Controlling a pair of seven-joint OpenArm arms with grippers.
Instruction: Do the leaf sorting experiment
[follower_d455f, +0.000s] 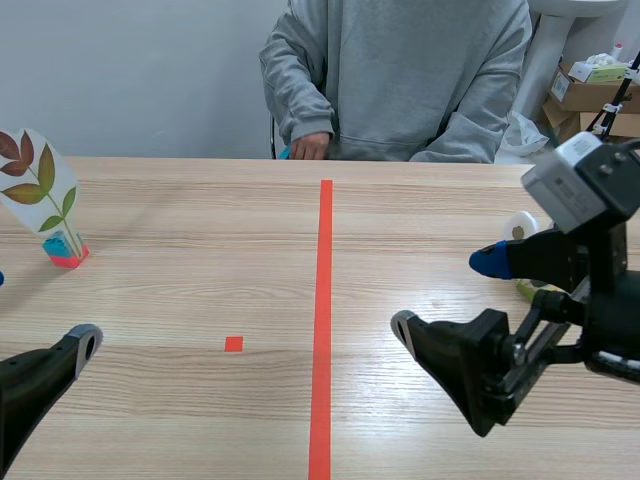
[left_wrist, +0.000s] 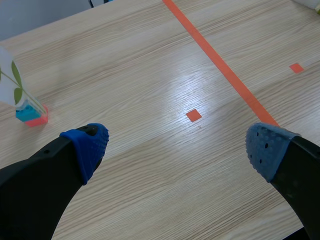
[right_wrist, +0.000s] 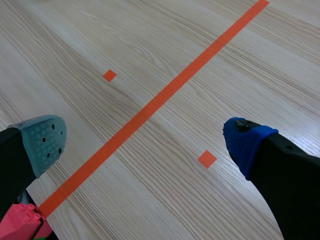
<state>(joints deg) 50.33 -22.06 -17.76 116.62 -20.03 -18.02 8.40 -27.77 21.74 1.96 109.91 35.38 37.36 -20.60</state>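
A white card printed with brown and green leaves (follower_d455f: 35, 180) stands in a blue and red block base (follower_d455f: 64, 250) at the table's far left. In the left wrist view the card (left_wrist: 9, 82) and its base (left_wrist: 31, 114) lie ahead of the left finger. My left gripper (left_wrist: 175, 145) is open over bare wood, and the scene view shows it (follower_d455f: 40, 312) low at the left edge. My right gripper (follower_d455f: 447, 293) is open right of the tape line, nothing between its fingers (right_wrist: 145, 140). A pink-red block (right_wrist: 21, 225) shows beneath its grey-padded finger.
A person in a grey sweatshirt (follower_d455f: 400, 70) sits across the table, one hand (follower_d455f: 308, 147) at the far edge holding something teal. A white round thing (follower_d455f: 520, 225) and a yellow-green piece (follower_d455f: 537, 290) sit partly hidden behind my right arm. Cardboard boxes (follower_d455f: 590, 92) stand at the back right.
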